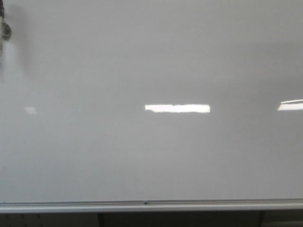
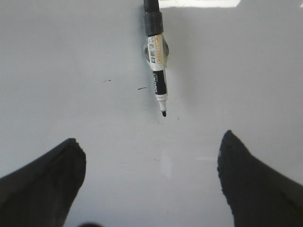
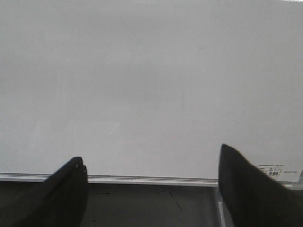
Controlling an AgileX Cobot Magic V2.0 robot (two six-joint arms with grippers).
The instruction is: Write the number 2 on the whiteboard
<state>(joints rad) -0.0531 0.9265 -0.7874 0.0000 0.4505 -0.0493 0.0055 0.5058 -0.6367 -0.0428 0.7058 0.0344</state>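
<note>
The whiteboard (image 1: pixel 151 156) is glossy white and fills the front view, with its silver frame (image 1: pixel 151 204) along the near edge. No digit 2 shows on it. In the left wrist view a black-and-white marker (image 2: pixel 157 71) lies on the board (image 2: pixel 71 56), uncapped, with its tip towards my left gripper (image 2: pixel 150 137). That gripper is open and empty, a short way from the tip. Two tiny black dashes (image 2: pixel 142 88) sit beside the marker. My right gripper (image 3: pixel 150 152) is open and empty over the board's frame (image 3: pixel 151 179). Neither gripper shows in the front view.
A dark and white object (image 1: pixel 4 28) pokes in at the far left edge of the front view. Bright light reflections (image 1: pixel 177 108) lie on the board. A small label sticker (image 3: pixel 272 170) sits at the board's corner, and a dark surface (image 3: pixel 142 203) lies outside the frame.
</note>
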